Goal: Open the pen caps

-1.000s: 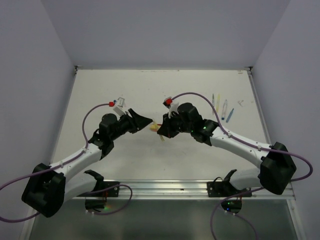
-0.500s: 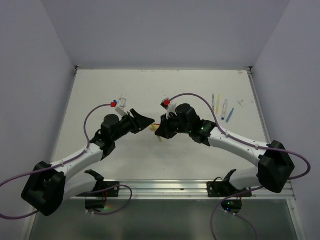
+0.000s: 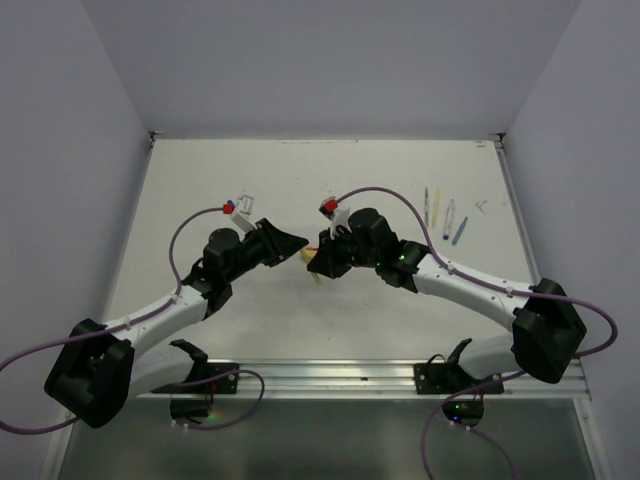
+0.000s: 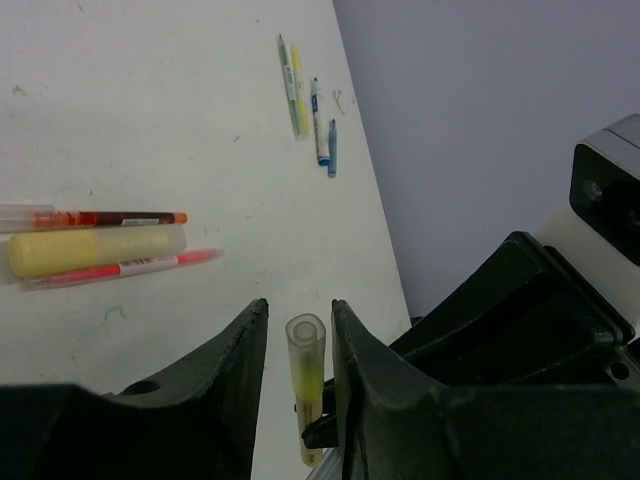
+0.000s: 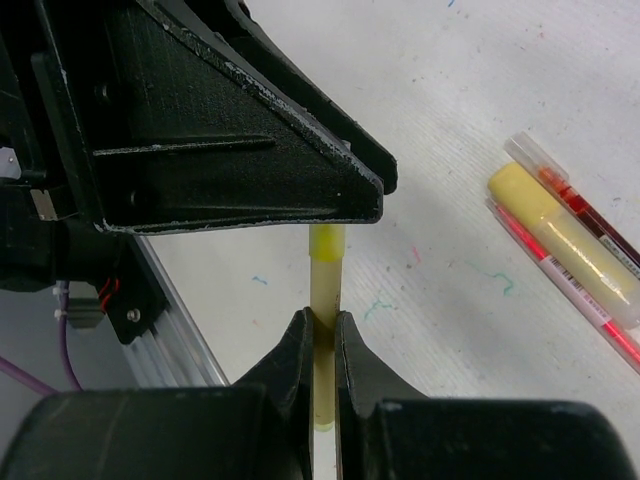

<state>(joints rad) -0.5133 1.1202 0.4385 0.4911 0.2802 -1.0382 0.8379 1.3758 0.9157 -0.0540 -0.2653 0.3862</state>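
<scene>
Overhead view of a white bench (image 3: 250, 330), with two arms bent inward and meeting near its middle. Clamped shut on a thin pale yellow pen (image 5: 322, 300): the right end effector (image 3: 318, 262), both fingers pressed against the barrel in the right wrist view. Pen held above the bench between the two end effectors, its far end running in under the left end effector (image 3: 292, 243).

From the left wrist view, an open-ended tube at that end of the pen, standing between the left fingers (image 4: 370, 400). Close against one finger, with a sliver of bench showing beside the other. Cannot tell whether gripped or merely flanked. Cap or barrel at that end: cannot tell.

Near the pen, lying side by side on the bench: a red pen (image 4: 110, 217), a fat pale yellow marker (image 4: 95, 250) and a pink pen (image 4: 120, 268), with the marker in the middle.

Well apart, toward the right rear of the bench, a second small group: a green pen (image 4: 286, 80) and a yellow pen (image 4: 297, 75) close together, then a blue-and-white pen (image 4: 318, 125) with a shorter blue pen (image 4: 332, 148) just beside it.
</scene>
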